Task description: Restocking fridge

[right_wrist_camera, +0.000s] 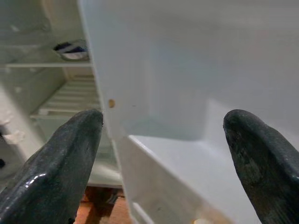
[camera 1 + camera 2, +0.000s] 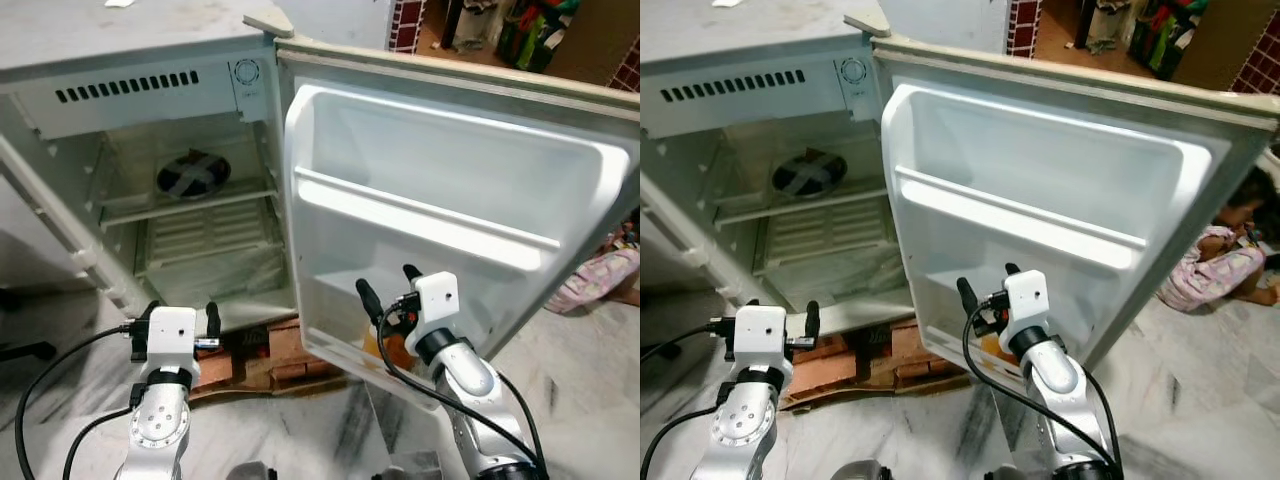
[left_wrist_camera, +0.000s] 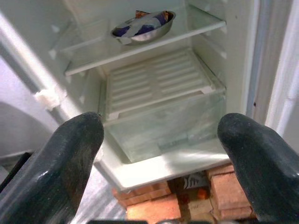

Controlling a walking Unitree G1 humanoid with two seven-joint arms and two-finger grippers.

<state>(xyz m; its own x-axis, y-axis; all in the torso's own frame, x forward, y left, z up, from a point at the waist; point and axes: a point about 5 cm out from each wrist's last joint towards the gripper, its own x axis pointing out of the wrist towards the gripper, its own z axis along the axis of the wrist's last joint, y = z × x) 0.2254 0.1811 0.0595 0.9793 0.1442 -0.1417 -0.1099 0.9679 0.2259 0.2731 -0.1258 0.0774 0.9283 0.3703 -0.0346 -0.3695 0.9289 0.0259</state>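
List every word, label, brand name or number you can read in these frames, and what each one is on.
No legible text in any view.
Fridge: a round dial beside the vent slots may carry markings, too small to read.
Fridge door: plain white inner liner, no label.
Bowl on the shelf: patterned contents, nothing readable.
Left hand and right hand: no markings.

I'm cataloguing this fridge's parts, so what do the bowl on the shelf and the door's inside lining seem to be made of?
The bowl looks like metal, probably stainless steel: its rim is silvery and reflective. The door lining looks like moulded white plastic with a smooth, slightly glossy finish, its shelves formed in one piece. The bricks under the fridge look like rough red clay.
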